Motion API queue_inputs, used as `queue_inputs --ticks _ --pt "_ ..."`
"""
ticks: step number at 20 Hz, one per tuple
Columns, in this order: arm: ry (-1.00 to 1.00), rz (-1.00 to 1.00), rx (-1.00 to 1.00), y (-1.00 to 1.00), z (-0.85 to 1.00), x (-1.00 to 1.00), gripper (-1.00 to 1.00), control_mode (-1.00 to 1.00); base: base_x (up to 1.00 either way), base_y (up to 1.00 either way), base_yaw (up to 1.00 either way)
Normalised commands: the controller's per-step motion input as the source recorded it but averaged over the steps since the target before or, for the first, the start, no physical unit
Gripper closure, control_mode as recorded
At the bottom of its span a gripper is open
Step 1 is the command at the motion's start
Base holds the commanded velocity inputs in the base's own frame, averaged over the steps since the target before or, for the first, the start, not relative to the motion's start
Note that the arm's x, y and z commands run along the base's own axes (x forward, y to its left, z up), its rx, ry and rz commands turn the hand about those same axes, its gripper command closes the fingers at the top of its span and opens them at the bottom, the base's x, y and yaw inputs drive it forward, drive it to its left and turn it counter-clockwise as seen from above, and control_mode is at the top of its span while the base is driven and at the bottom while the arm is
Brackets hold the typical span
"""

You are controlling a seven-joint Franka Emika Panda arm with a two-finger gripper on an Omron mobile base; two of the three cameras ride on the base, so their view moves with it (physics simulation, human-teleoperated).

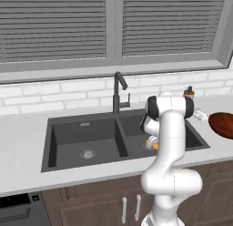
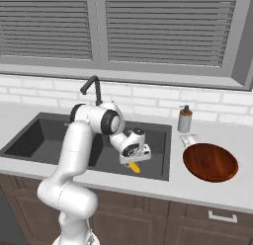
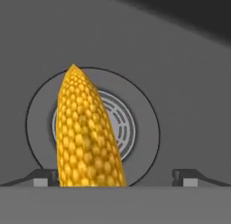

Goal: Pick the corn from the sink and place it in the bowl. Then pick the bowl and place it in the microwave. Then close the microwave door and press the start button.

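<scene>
A slim yellow corn (image 3: 85,133) lies over the round drain (image 3: 135,128) on the floor of the sink's right basin, seen close up in the hand view. My gripper (image 3: 117,178) is open and low in that basin, one fingertip on each side of the cob, which sits nearer the left fingertip (image 3: 45,177). From the base views the corn (image 2: 133,167) pokes out under the gripper (image 2: 134,162), and the arm partly hides the corn (image 1: 155,146). The reddish-brown bowl (image 2: 210,161) rests on the counter right of the sink (image 2: 29,135). The microwave and its door are out of view.
A tall black faucet (image 1: 119,90) rises behind the divider of the dark double sink (image 1: 82,129). A soap dispenser (image 2: 185,119) stands at the wall behind the bowl (image 1: 223,125), with a small pale item (image 2: 189,139) in front of it. Cabinet doors run below the counter.
</scene>
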Motion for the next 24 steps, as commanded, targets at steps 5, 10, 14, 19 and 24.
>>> queue_inputs --ticks 5,10,14,19,24 --pt "0.0 0.0 0.0 0.01 -0.35 0.17 -1.0 -1.0 0.0 0.0 0.0" --pt "0.02 0.0 0.0 0.02 -0.36 0.09 1.0 -1.0 0.0 0.0 0.0" --pt "0.0 0.0 0.0 0.0 -0.19 0.0 1.0 -1.0 0.0 0.0 0.0" --pt "0.01 0.0 0.0 0.0 -0.08 0.0 1.0 -1.0 0.0 0.0 0.0" --pt "-0.02 0.0 0.0 0.0 0.5 -0.28 1.0 -1.0 0.0 0.0 0.0"
